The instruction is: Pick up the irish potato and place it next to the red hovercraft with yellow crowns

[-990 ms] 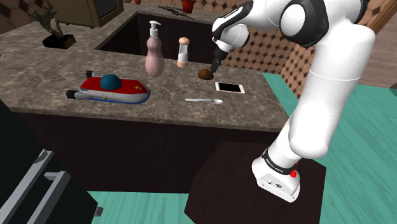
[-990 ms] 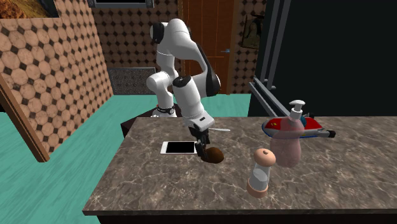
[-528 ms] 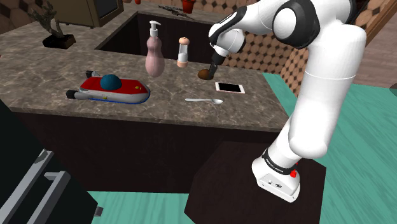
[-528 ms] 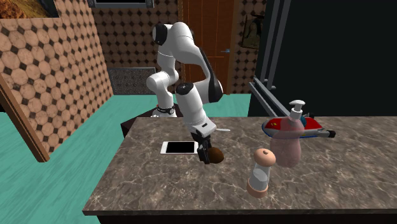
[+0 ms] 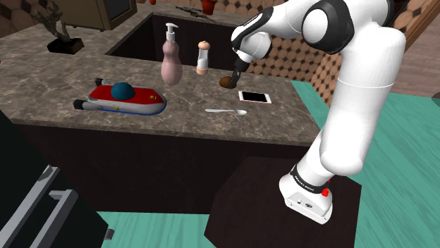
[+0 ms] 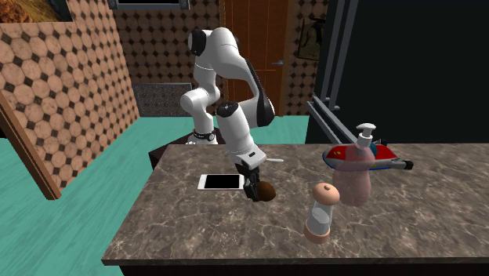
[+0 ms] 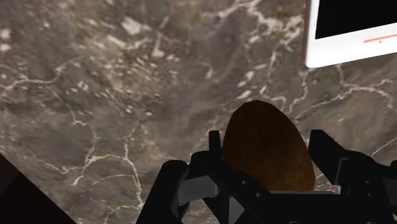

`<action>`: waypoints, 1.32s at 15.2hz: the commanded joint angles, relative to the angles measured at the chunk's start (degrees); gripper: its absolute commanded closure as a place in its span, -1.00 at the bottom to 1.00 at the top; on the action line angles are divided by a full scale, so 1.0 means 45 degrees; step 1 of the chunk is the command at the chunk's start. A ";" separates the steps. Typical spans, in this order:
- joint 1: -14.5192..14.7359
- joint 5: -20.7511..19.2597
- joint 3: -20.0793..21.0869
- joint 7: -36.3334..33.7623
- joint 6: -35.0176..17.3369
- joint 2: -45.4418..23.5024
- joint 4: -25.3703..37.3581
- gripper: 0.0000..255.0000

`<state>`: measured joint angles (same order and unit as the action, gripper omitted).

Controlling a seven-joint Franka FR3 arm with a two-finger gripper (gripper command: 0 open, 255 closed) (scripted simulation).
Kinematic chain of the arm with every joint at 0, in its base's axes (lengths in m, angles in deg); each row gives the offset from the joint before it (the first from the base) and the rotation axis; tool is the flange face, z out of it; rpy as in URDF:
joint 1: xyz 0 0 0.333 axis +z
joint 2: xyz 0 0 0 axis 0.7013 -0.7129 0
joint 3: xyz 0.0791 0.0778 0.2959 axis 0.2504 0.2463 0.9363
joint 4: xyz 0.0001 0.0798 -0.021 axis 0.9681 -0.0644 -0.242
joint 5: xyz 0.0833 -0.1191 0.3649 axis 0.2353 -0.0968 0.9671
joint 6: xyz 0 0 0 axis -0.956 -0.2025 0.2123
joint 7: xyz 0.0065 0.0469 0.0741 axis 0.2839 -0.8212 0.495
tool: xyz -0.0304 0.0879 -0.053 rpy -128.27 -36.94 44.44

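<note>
The dark marbled countertop (image 5: pixel 42 84) carries everything, and the white arm (image 5: pixel 359 91) reaches over it from the stand at the shoulder view's lower right. The red hovercraft (image 5: pixel 123 98) lies near the counter's front edge, well apart from the arm's working end. Behind it stand a pink soap dispenser (image 5: pixel 170 60) and a small grinder (image 5: pixel 203 58). A white phone (image 5: pixel 254 96) lies flat, with a spoon (image 5: pixel 227 111) near it, towards the counter's front edge.

The brown potato (image 5: pixel 226 82) sits just beside the phone, far from the hovercraft. It appears to rest on the counter, though the fingers hide its underside. The gripper (image 7: pixel 267 153) is down over it. In the wrist view, the two black fingers (image 7: pixel 213 146) stand a potato's width apart and press against its flanks, clasping it.

A second ago the gripper hung slightly higher above the potato and the arm's upper joints sat further back. Over the last half second the arm has barely moved, and the potato has kept its place beside the phone.
</note>
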<state>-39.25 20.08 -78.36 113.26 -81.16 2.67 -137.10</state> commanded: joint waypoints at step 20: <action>0.0432 -0.1635 -0.0576 -0.1421 0.1441 0.1397 0.0604 1.00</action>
<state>-37.37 13.27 -80.77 107.30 -75.34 8.53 -134.76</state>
